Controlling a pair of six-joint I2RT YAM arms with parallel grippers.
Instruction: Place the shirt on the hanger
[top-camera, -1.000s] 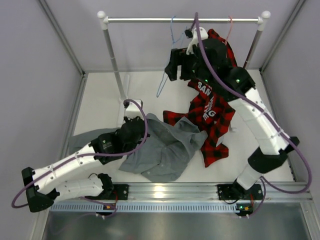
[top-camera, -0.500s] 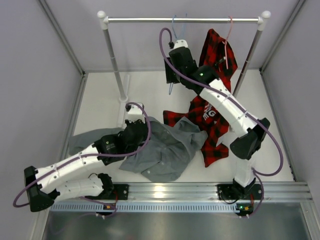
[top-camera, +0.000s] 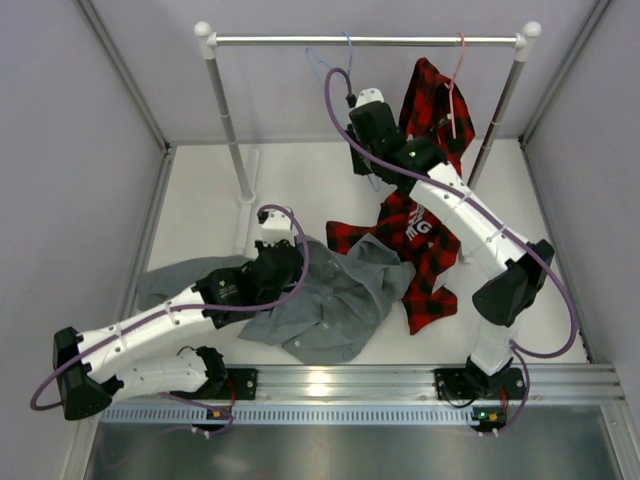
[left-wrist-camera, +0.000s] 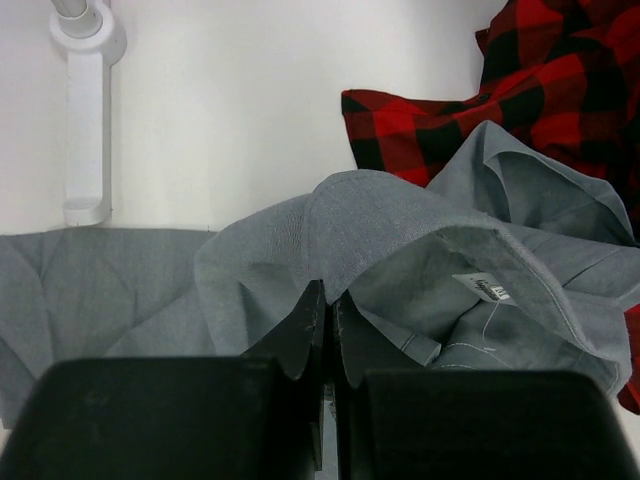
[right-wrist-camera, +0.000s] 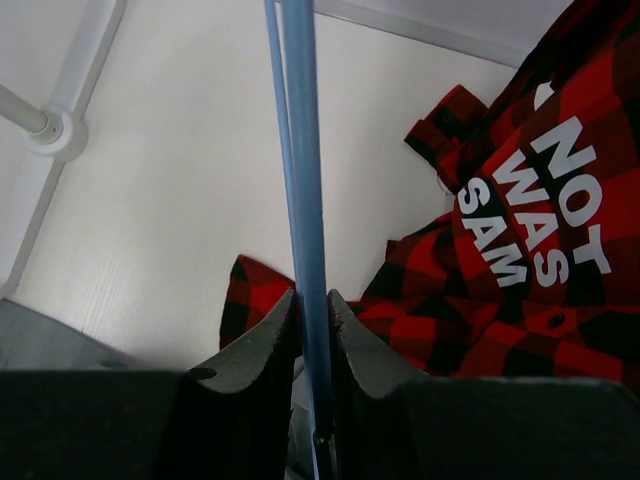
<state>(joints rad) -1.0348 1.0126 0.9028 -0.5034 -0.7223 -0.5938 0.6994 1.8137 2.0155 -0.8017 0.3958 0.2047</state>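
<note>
Shirt (top-camera: 335, 300): crumpled on the table, front-left, partly overlapping the red plaid shirt (top-camera: 425, 250) on its right. Left gripper (left-wrist-camera: 325, 300) has its fingers pressed together on a fold of grey cloth just beside the collar. The collar opening gapes away from the fingers, toward the plaid.

Right gripper (right-wrist-camera: 312, 305) is raised at the back under the rail (top-camera: 300, 40), fingers closing on the wire of the hanger (right-wrist-camera: 300, 150). The wire runs straight out from the jaws. Its hook looks to be over the rail, hard to confirm.

Hanger sits well apart from the collar, above and behind. Right arm must bring it forward and down; left offers the opening.
</note>
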